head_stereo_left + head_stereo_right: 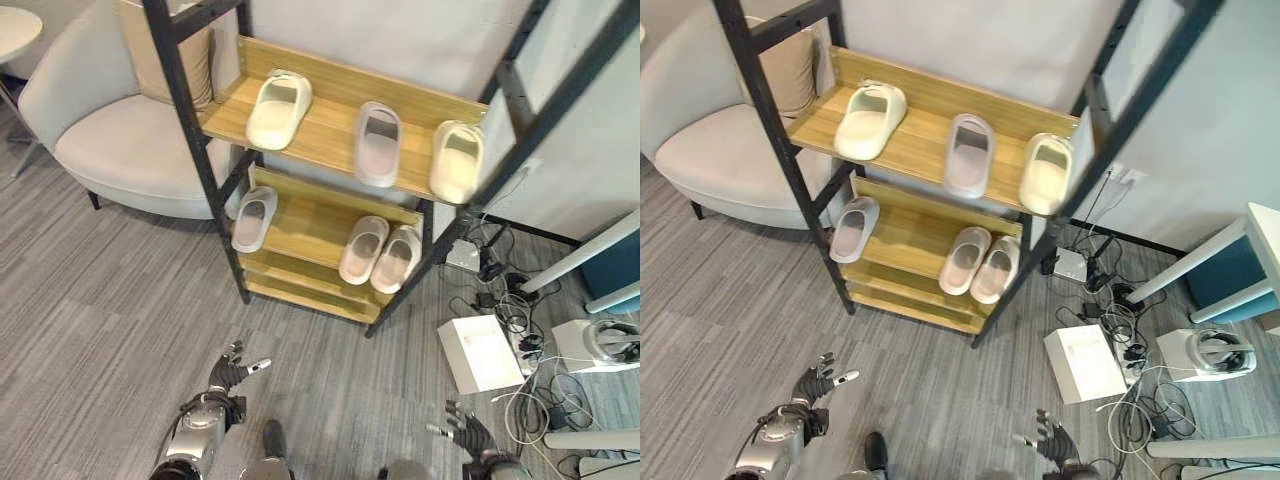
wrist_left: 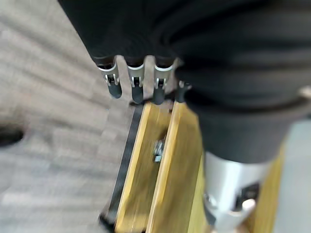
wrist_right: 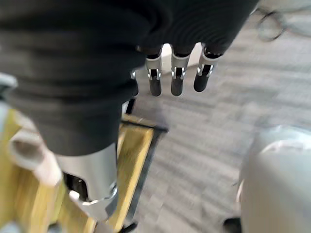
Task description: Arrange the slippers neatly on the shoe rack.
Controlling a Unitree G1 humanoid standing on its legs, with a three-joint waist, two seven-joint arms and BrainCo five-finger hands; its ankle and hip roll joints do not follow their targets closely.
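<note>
- Your shoe rack (image 1: 300, 130) fills the frame's centre: three slippers (image 1: 378, 142) on the upper shelf sit unevenly spaced and one lies near the right edge; three below include a stray lone one.
- Both hands, left hand (image 1: 232, 371) and right hand (image 1: 466, 427), hang low, fingers relaxed, empty; reaching from here risks knocking that edge slipper (image 1: 457, 160) off.

A wooden shoe rack (image 1: 330, 135) with a black frame holds six pale slippers. On the top shelf, a cream slipper (image 1: 279, 108) lies at 9 o'clock, a pinkish-grey slipper (image 1: 378, 143) in the middle, and another cream slipper (image 1: 457, 160) at 3 o'clock. On the lower shelf, a lone grey slipper (image 1: 254, 217) sits at the 9 o'clock edge, and a pink pair (image 1: 380, 252) lies touching at 3 o'clock.
</note>
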